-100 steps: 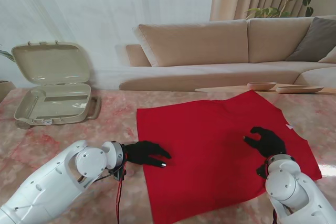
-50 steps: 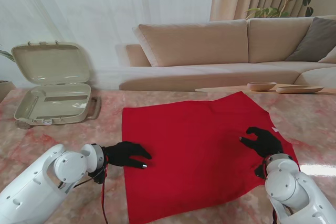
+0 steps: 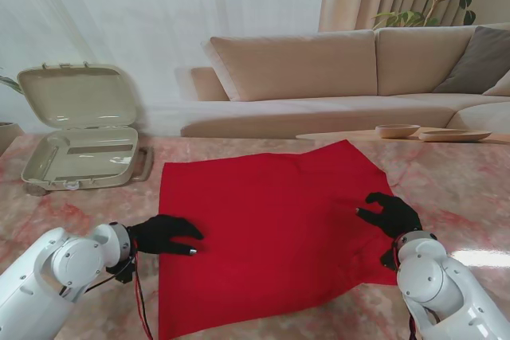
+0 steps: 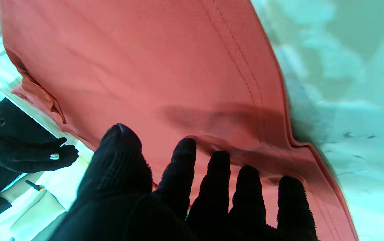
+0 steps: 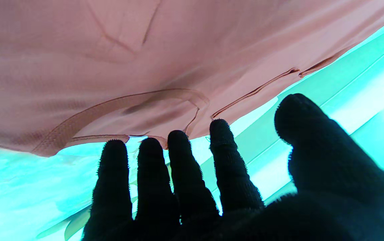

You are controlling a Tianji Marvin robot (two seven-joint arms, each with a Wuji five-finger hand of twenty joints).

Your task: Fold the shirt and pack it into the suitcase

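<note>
My left robot hand (image 3: 166, 234) and right robot hand (image 3: 390, 214) lie flat, fingers spread wide, holding nothing, on the shirt's (image 3: 263, 228) left and right edges.

red shirt (image 3: 263, 236) farther left on the table (both hands too)

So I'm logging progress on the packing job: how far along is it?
Early. Done: the suitcase stands open. In hand: left hand and right hand rest fingers spread on opposite edges of the red shirt, which lies spread on the table. Left: finishing the folds and packing.
</note>
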